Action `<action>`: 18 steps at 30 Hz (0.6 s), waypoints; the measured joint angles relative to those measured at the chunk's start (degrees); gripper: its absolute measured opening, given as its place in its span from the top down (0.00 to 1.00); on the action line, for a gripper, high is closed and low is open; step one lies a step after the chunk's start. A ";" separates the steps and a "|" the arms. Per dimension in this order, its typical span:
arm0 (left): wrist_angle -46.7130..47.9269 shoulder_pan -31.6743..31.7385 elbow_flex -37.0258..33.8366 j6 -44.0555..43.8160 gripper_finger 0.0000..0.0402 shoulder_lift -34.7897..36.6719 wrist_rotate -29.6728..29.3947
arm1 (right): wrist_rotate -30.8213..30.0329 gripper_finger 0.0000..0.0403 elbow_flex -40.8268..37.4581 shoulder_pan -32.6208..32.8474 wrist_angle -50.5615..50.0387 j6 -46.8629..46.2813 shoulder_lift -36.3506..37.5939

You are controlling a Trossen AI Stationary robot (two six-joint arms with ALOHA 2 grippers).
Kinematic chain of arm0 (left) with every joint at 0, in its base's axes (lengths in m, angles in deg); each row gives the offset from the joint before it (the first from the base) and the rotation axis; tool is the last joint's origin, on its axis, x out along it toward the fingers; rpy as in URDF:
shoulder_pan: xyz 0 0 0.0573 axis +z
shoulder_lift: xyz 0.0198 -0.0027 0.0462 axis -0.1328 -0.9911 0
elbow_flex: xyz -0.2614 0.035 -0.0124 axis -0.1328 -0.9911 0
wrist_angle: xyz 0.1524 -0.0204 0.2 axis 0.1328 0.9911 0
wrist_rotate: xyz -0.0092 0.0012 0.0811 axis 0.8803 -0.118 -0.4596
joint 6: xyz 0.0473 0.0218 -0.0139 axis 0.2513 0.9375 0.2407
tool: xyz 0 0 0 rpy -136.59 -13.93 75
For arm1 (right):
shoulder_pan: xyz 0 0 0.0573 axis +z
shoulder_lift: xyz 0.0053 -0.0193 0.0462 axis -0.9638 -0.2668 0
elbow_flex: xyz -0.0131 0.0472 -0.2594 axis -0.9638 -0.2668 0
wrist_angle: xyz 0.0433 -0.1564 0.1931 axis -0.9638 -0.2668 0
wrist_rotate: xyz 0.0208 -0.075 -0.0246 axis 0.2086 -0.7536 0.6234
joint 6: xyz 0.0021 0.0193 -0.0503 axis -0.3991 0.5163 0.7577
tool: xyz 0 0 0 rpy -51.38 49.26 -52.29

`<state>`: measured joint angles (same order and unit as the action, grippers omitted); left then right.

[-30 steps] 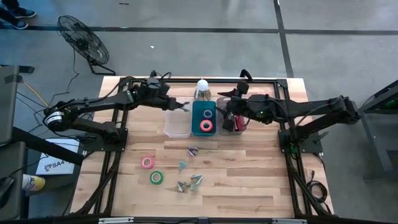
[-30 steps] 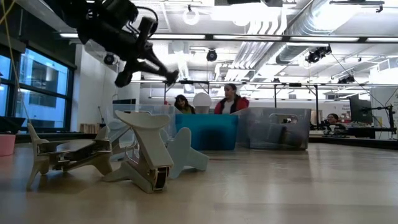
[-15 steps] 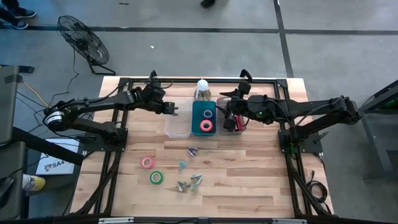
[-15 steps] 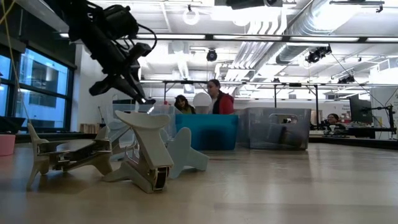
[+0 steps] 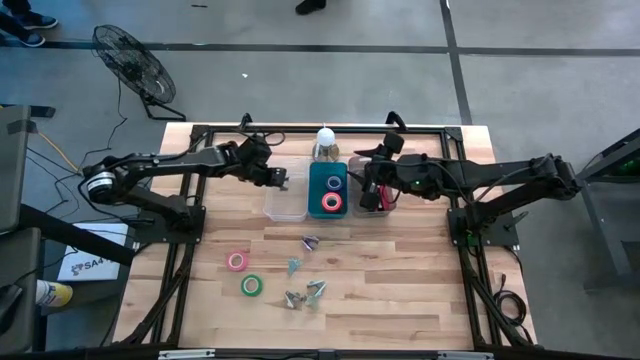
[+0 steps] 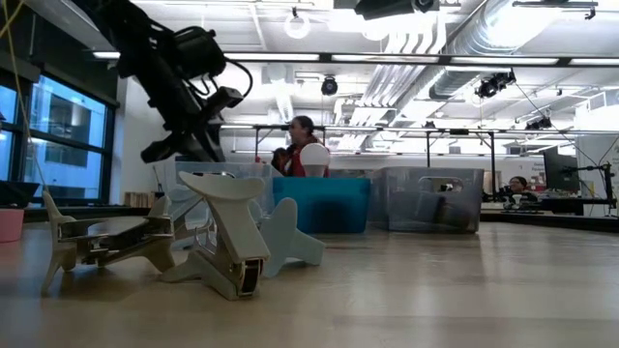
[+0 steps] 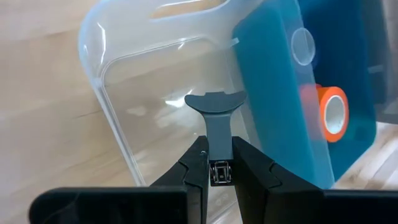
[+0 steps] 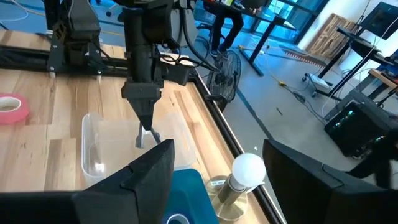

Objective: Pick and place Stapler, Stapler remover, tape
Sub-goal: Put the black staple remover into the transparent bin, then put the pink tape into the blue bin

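My left gripper (image 5: 284, 181) is shut on a grey staple remover (image 7: 214, 115) and points steeply down over the left clear bin (image 5: 285, 203). The right wrist view shows the remover (image 8: 147, 135) just above that bin's opening. Several more staple removers (image 5: 305, 277) lie on the wood nearer the front. A pink tape roll (image 5: 236, 261) and a green one (image 5: 251, 286) lie flat at the front left. Two more tape rolls (image 5: 331, 203) sit in the teal bin (image 5: 329, 172). My right gripper (image 5: 372, 188) hangs open over the right clear bin, where something red (image 5: 381, 203) shows, mostly hidden. My left gripper pinches the staple remover's narrow stem (image 7: 219, 148) between its two fingers. The remover's wide flared end (image 7: 214, 101) sticks out past the fingertips. The fingers slant down from above, from the table's left. The remover is lifted clear and hangs over the clear bin's inside.
The three bins stand side by side at the table's far middle, with a white-topped bottle (image 5: 325, 141) just behind them. The black frame rails (image 5: 190, 215) run along the table's left and right sides. A person (image 6: 305, 155) moves in the room behind.
My left gripper has sunk toward the left clear bin and tipped more steeply down, still shut on the staple remover. Its tip has drawn back a little toward the table's left. The person in the background has walked to the left.
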<state>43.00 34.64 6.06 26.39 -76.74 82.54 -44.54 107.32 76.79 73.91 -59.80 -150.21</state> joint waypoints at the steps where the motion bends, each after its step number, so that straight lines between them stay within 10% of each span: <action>1: 0.00 0.00 0.00 -0.01 0.89 -0.11 -0.06 | 0.00 0.41 0.00 0.00 -0.36 -0.01 0.00; 18: 0.00 0.00 0.00 -0.27 0.78 -0.49 1.23 | 0.39 0.41 0.00 0.00 -0.93 -1.37 -0.02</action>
<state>43.00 34.64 6.06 26.12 -77.23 83.77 -44.14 107.32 76.79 72.99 -61.17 -150.23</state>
